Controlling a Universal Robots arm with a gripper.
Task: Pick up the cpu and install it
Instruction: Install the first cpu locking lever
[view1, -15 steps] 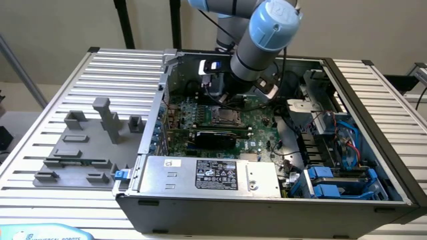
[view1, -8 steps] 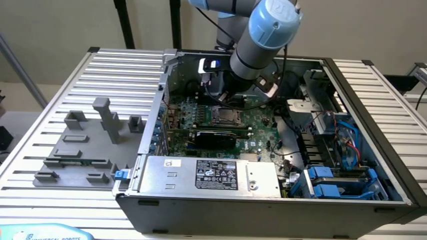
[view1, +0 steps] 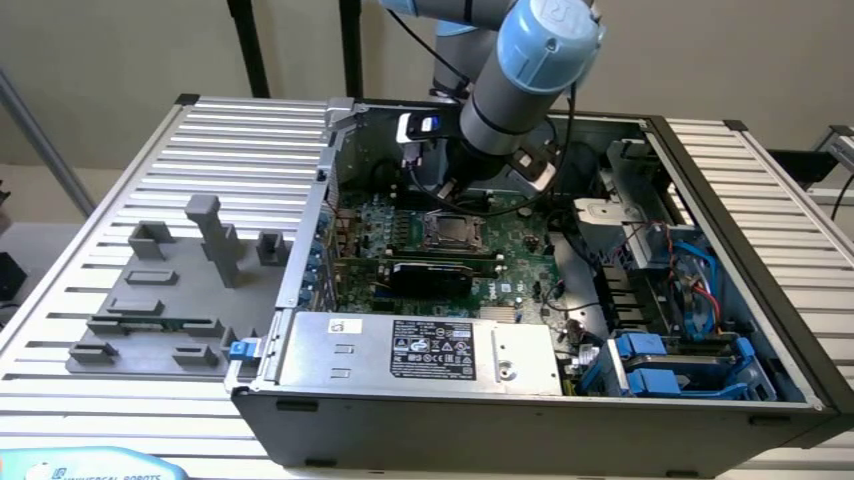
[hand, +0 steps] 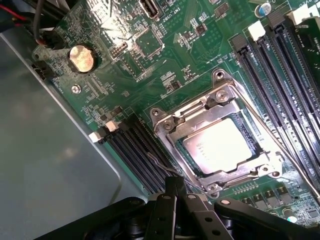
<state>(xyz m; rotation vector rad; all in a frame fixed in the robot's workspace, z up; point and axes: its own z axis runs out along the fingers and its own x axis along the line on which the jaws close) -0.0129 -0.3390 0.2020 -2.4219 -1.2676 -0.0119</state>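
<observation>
In the exterior view, the arm is reaching down into the open computer case, which is sitting on the slatted surface. The cpu is lying flat in its socket on the green board, just below the arm's lower end. Grey plastic blocks are standing on the surface at the exterior view's left, right beside the case.

In the wrist view, the cpu is sitting inside the metal socket frame, its silver top facing up. The hand is hanging above the board with its black fingertips clenched together and nothing between them, apart from the cpu. Black memory slots are running along both sides of the socket.
</observation>
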